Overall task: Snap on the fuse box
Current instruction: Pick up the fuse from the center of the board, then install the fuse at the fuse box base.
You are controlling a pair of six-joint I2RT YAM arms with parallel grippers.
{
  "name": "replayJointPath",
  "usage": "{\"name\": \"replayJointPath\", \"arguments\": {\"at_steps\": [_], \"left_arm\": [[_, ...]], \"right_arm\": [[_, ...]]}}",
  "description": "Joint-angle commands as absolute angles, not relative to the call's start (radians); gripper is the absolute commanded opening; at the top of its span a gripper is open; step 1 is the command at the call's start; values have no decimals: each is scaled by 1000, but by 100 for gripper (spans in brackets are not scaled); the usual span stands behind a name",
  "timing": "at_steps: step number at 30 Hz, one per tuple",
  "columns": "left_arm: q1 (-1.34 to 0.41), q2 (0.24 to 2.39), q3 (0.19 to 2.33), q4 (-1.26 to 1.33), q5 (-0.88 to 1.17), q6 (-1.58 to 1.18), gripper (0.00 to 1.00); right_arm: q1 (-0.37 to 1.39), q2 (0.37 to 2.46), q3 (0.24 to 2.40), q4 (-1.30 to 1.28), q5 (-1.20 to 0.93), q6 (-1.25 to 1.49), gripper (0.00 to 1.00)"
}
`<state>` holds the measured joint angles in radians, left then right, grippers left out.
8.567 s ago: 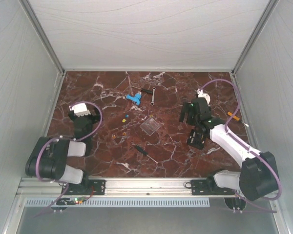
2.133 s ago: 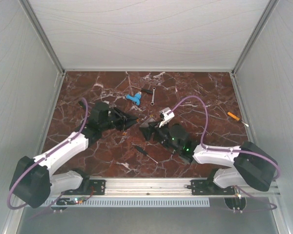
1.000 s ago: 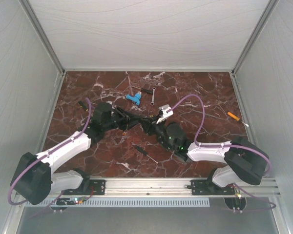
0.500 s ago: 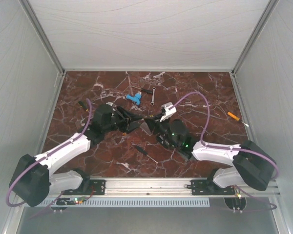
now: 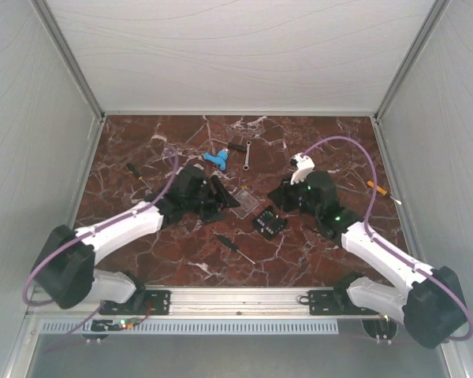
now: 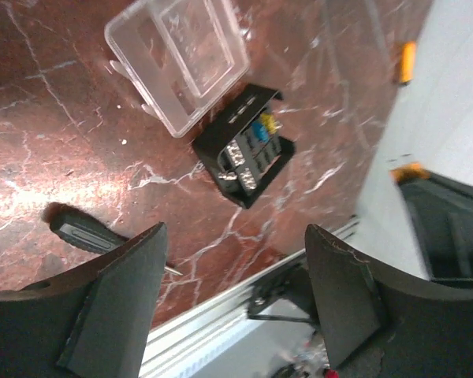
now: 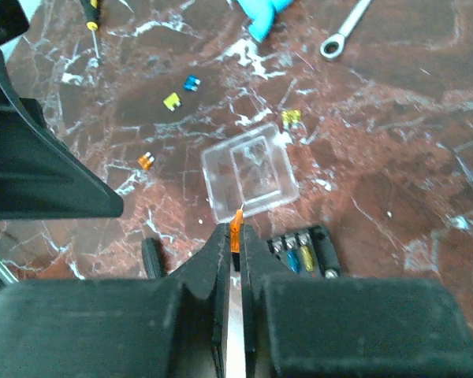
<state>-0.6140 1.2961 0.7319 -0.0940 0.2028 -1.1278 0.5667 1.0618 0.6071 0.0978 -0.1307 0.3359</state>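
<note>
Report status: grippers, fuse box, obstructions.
Left gripper open, empty. Right gripper shut on orange fuse. Fuse box uncovered, clear lid beside it. Screwdriver nearby, not blocking.

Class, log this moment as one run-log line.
left gripper: open, empty | right gripper: shut on orange fuse | clear lid: off, lying beside fuse box

No word, number or brand can be read anywhere. The pale marks on the fuse box [image 6: 247, 154] are too blurred to read.
</note>
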Motion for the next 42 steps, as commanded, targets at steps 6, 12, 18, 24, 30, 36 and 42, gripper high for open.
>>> {"name": "replayJointPath", "arguments": {"at_steps": [6, 12, 18, 24, 30, 36, 42], "left_arm": [[-766, 1546, 945, -196, 158, -909, 70], [-826, 1686, 1029, -236, 141, -860, 69], [-860, 1774, 1096, -263, 96, -832, 67], [-869, 1814, 1109, -268, 27, -835, 65], [-869, 1814, 1112, -254, -32, -842, 59], [-870, 1851, 1148, -264, -58, -826, 46], [-869, 1873, 1153, -277, -79, -823, 39]], "right_arm": [[422, 1030, 704, -241, -346, 310, 0], [402, 1040, 730, -300, -334, 299, 0], [391, 1038, 725, -315, -320, 296, 0], [389, 1046, 723, -314, -326, 295, 0], [389, 1054, 721, -310, -335, 293, 0], [389, 1062, 721, -308, -340, 295, 0], [390, 1070, 722, -313, -356, 289, 0]]}}
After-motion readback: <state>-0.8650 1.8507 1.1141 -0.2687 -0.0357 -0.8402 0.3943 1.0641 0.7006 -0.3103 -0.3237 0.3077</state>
